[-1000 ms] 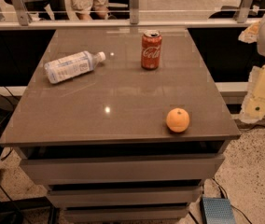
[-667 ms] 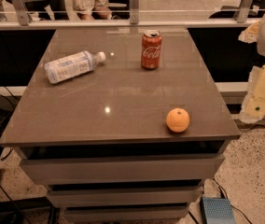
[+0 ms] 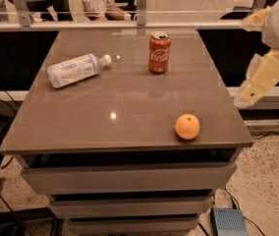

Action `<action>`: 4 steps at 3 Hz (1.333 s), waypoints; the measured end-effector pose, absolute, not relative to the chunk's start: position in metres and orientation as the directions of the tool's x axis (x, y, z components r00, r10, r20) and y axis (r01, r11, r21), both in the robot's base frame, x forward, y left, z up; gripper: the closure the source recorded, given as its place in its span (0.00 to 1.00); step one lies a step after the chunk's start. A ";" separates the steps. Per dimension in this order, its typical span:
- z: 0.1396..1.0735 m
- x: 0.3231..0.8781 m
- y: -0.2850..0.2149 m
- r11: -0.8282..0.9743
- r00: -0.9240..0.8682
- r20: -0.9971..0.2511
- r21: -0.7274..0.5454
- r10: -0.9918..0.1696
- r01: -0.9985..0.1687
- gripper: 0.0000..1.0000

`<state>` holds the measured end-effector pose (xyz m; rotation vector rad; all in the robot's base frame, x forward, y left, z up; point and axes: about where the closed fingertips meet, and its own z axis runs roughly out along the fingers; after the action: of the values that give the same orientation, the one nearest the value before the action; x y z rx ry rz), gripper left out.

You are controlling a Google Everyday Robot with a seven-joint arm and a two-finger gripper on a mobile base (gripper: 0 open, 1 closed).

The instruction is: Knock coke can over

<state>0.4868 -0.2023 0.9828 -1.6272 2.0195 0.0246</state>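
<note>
Three things sit on the surface [image 3: 105, 112]: a coke can [image 3: 159, 52], a bottle [image 3: 75, 70] and an orange [image 3: 187, 126]. The claw [image 3: 245, 95] hangs off past the right edge of the surface, not over it at all, angled down and toward the surface's side. It's open, pale cream from this view, and I can't make out anything in it.

The can is standing upright, well apart from the claw, off to its left and a bit farther back, near the far edge of the surface. Silver top up, white script facing the camera. Nothing is touching it.

The orange is the closest thing to the claw, still to its left but nearer the front, close to the front right corner. It's apart from the claw too, with the surface's edge between them.

The bottle is the farthest from the claw, way over on the left side, lying on its side with the cap pointing roughly back toward the can.

Below the surface there are drawers [image 3: 129, 178], and a small blue box [image 3: 226, 221] sits on the floor, below and to the left of the claw.
</note>
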 end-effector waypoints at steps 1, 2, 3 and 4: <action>0.980 0.533 -0.184 0.261 -0.042 -0.539 -0.338 -0.841 -0.904 0.00; 0.959 0.573 -0.162 0.285 -0.039 -0.654 -0.274 -0.756 -0.919 0.00; 0.959 0.573 -0.162 0.285 -0.039 -0.654 -0.274 -0.756 -0.919 0.00; 0.956 0.577 -0.162 0.293 -0.043 -0.667 -0.268 -0.744 -0.918 0.00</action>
<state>0.5768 -0.1625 0.9559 -1.4939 1.8263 0.2987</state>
